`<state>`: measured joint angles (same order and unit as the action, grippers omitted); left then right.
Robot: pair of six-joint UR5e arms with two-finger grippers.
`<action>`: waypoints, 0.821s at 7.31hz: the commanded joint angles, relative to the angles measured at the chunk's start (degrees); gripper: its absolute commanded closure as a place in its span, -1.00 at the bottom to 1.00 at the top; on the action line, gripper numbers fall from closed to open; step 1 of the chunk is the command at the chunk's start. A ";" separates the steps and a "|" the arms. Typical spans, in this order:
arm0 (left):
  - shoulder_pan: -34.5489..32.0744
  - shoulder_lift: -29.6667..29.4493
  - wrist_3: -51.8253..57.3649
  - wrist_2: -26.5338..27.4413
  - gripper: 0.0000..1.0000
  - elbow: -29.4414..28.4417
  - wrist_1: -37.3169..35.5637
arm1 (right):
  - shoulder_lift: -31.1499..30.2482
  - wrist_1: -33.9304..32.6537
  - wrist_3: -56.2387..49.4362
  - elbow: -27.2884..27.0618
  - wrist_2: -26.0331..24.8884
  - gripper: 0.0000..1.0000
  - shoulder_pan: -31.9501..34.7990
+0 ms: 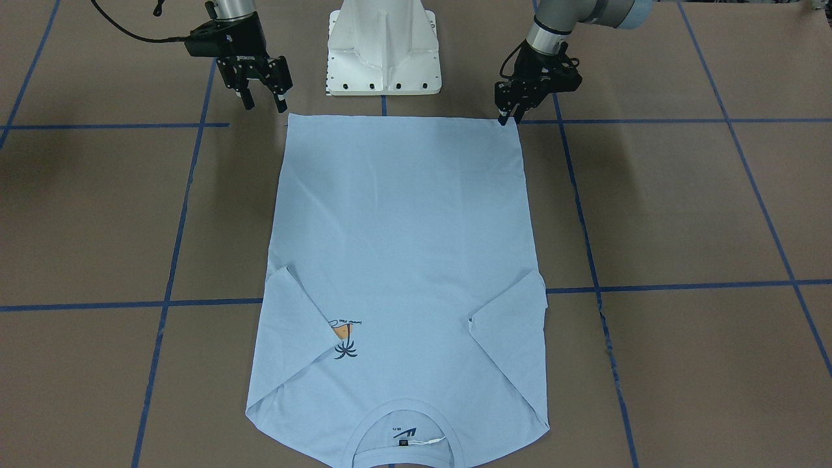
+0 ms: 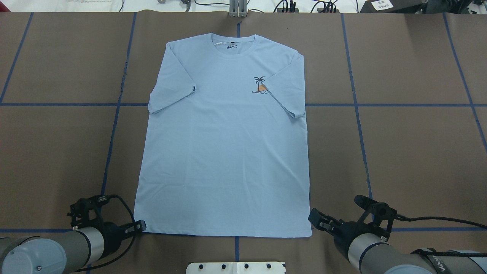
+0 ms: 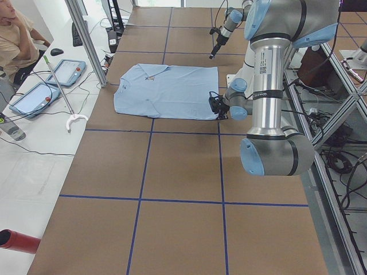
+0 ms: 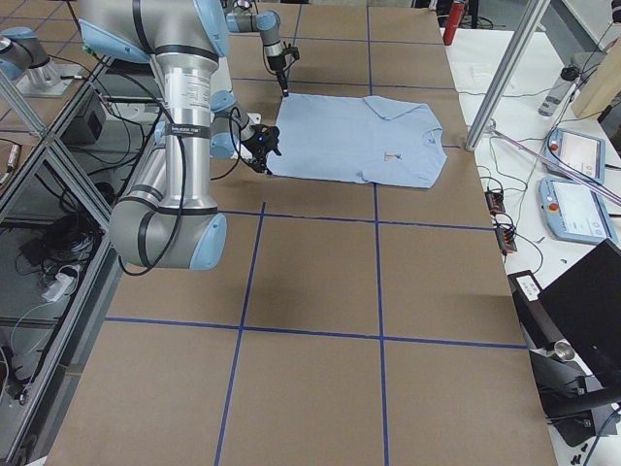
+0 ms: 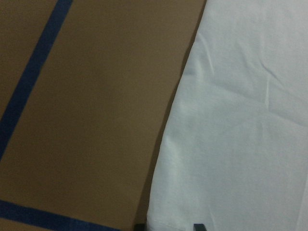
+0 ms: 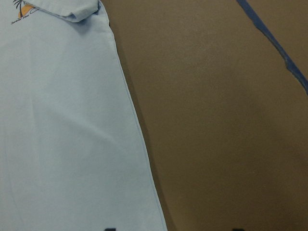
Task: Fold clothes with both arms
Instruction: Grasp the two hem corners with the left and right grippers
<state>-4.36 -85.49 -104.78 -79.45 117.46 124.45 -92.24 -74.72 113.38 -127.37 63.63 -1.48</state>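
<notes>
Okay, front cam: right gripper [image 1: 265, 104] spread beside T-shirt [image 1: 403, 227]; wrist cam shows me left gripper [image 5: 167, 227] straddling corner, probably unclamped.

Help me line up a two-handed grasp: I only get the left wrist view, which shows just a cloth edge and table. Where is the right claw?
Observer: The right claw is open, just beside the T-shirt's other hem corner, and it is not touching the cloth.
Operator: And my left one, seen from outside?
Observer: The left claw is right at its hem corner, on the side nearest the white base.
Operator: Are the sleeves spread out?
Observer: No. Both sleeves are folded in over the body, and one overlaps the edge of the palm print.
</notes>
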 commanded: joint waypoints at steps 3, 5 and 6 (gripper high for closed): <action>-0.04 -0.03 -0.08 0.00 1.00 0.05 0.00 | 2.75 -0.25 1.74 1.42 0.00 -0.48 0.07; -0.04 -0.21 -0.08 0.00 1.00 0.40 0.00 | 3.99 -3.92 8.58 2.04 0.26 -0.33 -0.19; -0.12 -0.29 -0.08 0.00 1.00 0.40 0.09 | 5.73 -8.12 9.48 3.43 0.35 -0.33 -0.72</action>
<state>-4.43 -85.67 -104.85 -79.46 117.79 124.47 -88.25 -78.56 120.39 -125.13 63.84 -1.70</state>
